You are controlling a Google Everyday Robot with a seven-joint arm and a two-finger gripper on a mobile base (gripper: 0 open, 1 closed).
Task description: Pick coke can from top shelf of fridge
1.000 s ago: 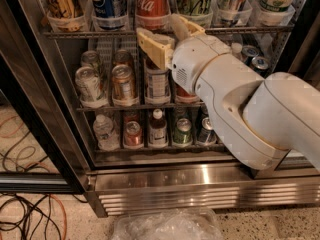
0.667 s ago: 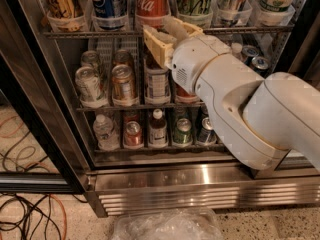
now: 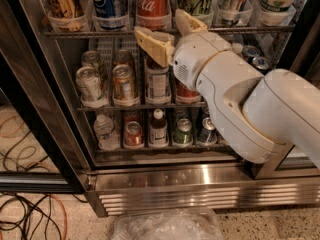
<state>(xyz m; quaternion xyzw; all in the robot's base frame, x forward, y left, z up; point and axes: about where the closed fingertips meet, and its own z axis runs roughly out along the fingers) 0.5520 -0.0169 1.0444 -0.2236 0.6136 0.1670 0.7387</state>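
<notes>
Holding its height over the last second, the pincer (image 3: 160,23) now hovers wide open and empty at the front rail of the top shelf (image 3: 90,34) of the fridge (image 3: 200,184), so the reach looks nearly complete. The coke can (image 3: 152,1) stands just above the pincer, roughly over its gap, not yet gripped.

One close camera facing fridge (image 3: 175,180); gripper (image 3: 159,24) at top shelf (image 3: 80,34)

Speckled floor (image 3: 285,225) bears fridge (image 3: 200,194), tangled cables (image 3: 25,220), crumpled plastic (image 3: 165,227) — gripper (image 3: 161,25) up at the top shelf (image 3: 75,34).
</notes>
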